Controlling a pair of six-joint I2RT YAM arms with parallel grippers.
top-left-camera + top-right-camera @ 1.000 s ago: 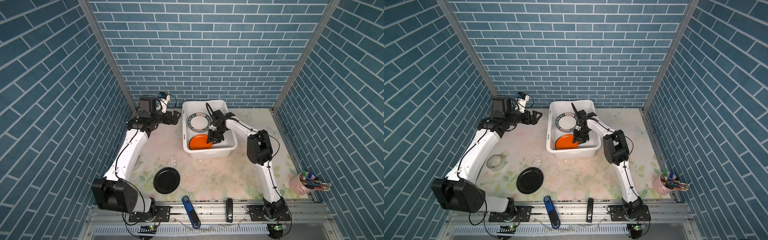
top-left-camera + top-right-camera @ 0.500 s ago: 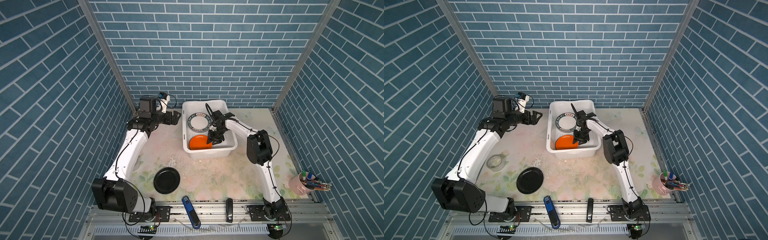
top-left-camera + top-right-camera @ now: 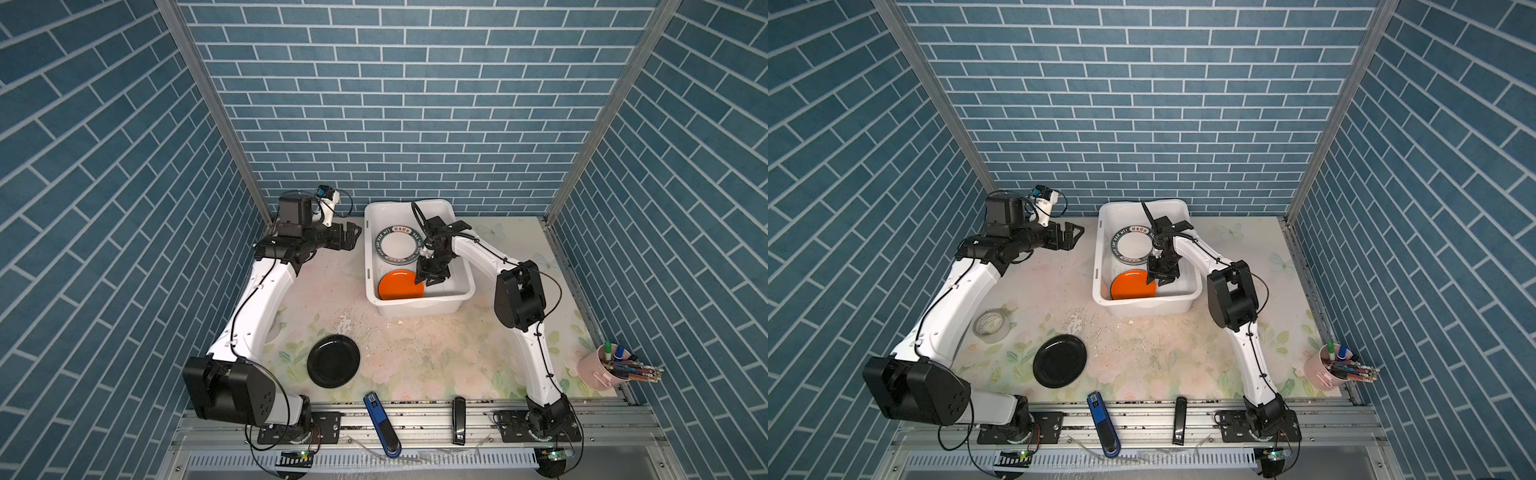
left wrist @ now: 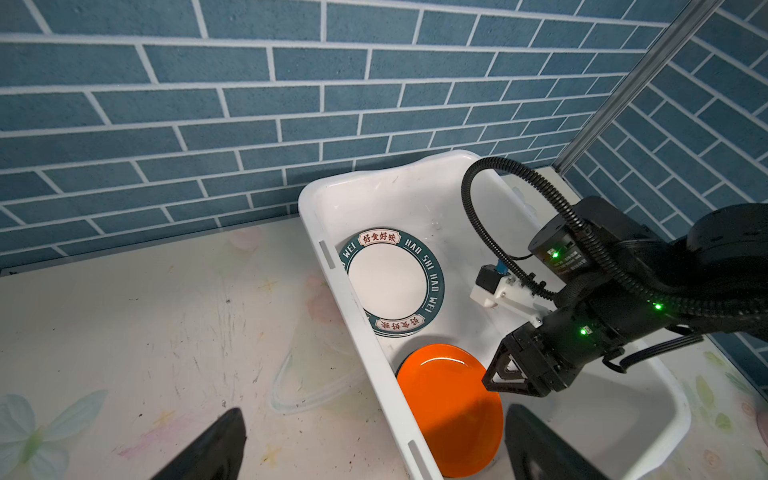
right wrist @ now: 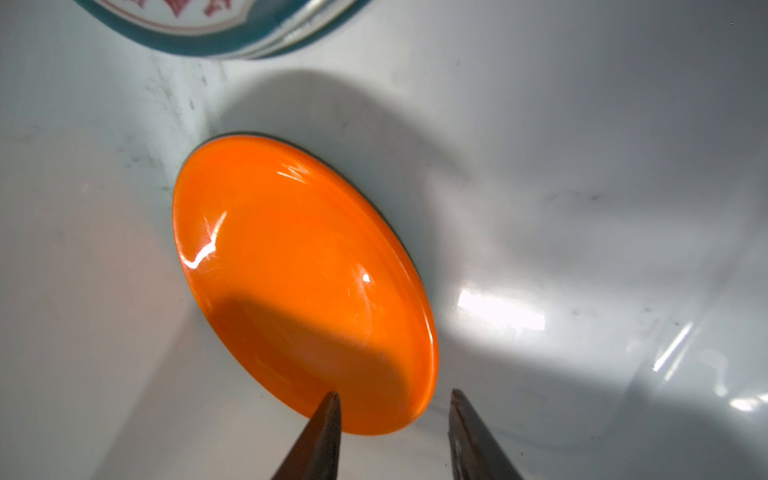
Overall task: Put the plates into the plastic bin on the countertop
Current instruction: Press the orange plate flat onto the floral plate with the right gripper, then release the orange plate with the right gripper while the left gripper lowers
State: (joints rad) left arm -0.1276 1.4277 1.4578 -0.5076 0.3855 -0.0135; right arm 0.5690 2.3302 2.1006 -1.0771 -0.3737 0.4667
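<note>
Inside, at 12 o'clock on the pale cream flower-printed countertop (image 3: 436, 357), stood the large white rectangular plastic bin (image 3: 415, 308), and two kinds of plate already lay in it. A white round plate with a dark-teal lettered rim (image 3: 397, 246) rested toward the bin's 12 o'clock end, with further rims stacked under it in the right wrist view. A glossy round orange plate (image 3: 398, 286) sat tilted in the 7 o'clock corner, against the wall. The right gripper (image 3: 430, 282) reached down into the bin over the orange plate's 3 o'clock edge. Its jaws stood partly apart and straddled that rim, one finger (image 5: 320, 432) over the orange face and its partner clear of the plate, so they clamped nothing. The left gripper (image 3: 352, 236) hung at 10 o'clock over the countertop, just beside the bin's outer wall, spread as wide as it goes and empty. A round black plate (image 3: 333, 360) lay flat on the countertop at 7 o'clock, well apart from the bin. A whitish tape roll (image 3: 990, 326) lay at 8 o'clock, partly under the left arm, and a pink cup of pens (image 3: 598, 370) stood at 4 o'clock.
</note>
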